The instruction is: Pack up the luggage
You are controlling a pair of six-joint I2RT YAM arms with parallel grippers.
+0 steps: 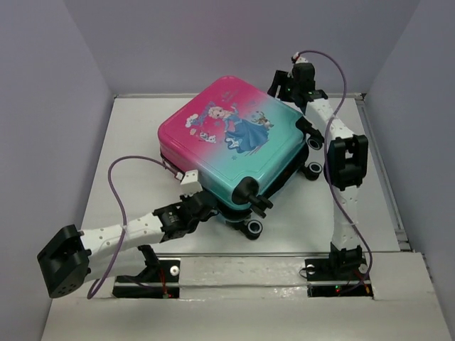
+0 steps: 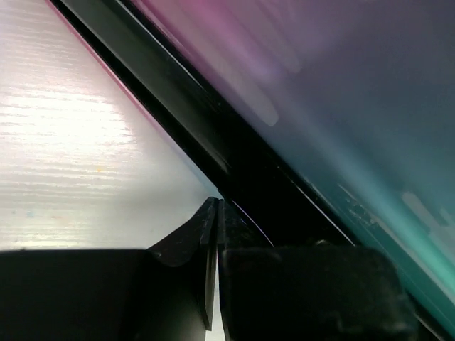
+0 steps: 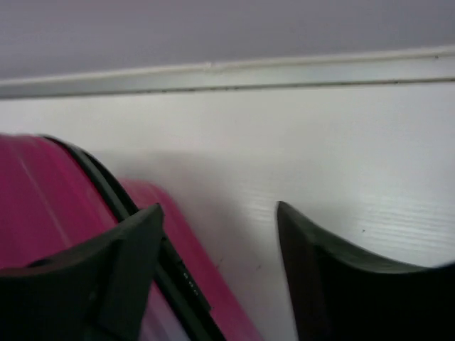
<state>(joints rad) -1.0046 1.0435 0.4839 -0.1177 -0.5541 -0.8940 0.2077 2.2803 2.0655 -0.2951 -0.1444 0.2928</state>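
Observation:
The luggage (image 1: pixel 234 142) lies flat on the white table, pink at the far left fading to teal at the near right, princess print up, lid down on the base. My left gripper (image 1: pixel 206 204) is at its near left edge, by the black zipper trim. In the left wrist view the gripper (image 2: pixel 215 206) is shut, its tips against the dark trim under the shell (image 2: pixel 341 106); nothing shows between them. My right gripper (image 1: pixel 279 84) is open at the far right corner. In the right wrist view it (image 3: pixel 217 207) is open over bare table beside the pink shell (image 3: pixel 43 206).
The suitcase's black wheels (image 1: pixel 254 229) (image 1: pixel 314 169) stick out at its near and right sides. Grey walls close in the table on the left, back and right. A raised lip (image 3: pixel 227 71) runs along the back edge. The arm bases (image 1: pixel 338 273) sit at the near edge.

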